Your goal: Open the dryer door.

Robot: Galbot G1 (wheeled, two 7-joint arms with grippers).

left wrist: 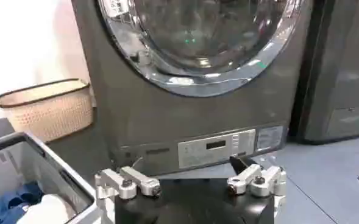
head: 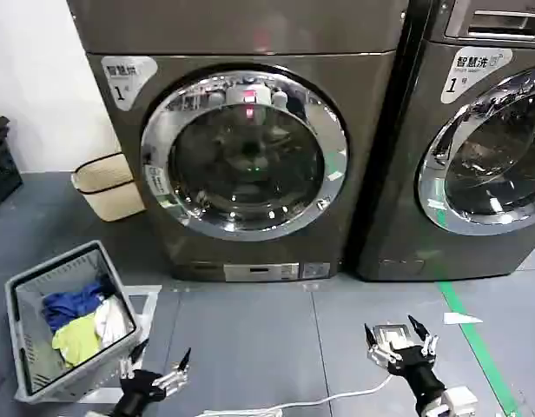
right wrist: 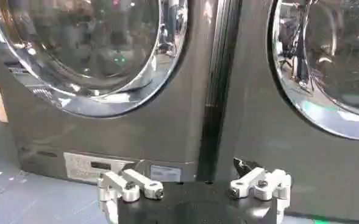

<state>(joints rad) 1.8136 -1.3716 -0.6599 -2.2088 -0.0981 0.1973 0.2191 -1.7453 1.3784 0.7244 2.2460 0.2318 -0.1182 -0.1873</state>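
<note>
The dryer [head: 250, 234] is the dark grey machine straight ahead. Its round glass door [head: 244, 155] with a chrome ring is shut flat against the front. My left gripper [head: 163, 354] is low over the floor in front of the dryer's left side, open and holding nothing. My right gripper [head: 398, 334] is low at the right, well short of both machines, also open and holding nothing. In the left wrist view the left gripper [left wrist: 192, 185] faces the lower part of the door [left wrist: 197, 36]. In the right wrist view the right gripper [right wrist: 194, 190] faces the gap between the machines, with the door [right wrist: 88, 49] off to one side.
A second machine [head: 485, 148] stands right of the dryer. A grey laundry basket [head: 24, 287] with clothes sits on the floor at the left, and a wicker basket [head: 102, 182] stands by the wall. A white cable [head: 320, 401] and green tape [head: 476, 347] lie on the floor.
</note>
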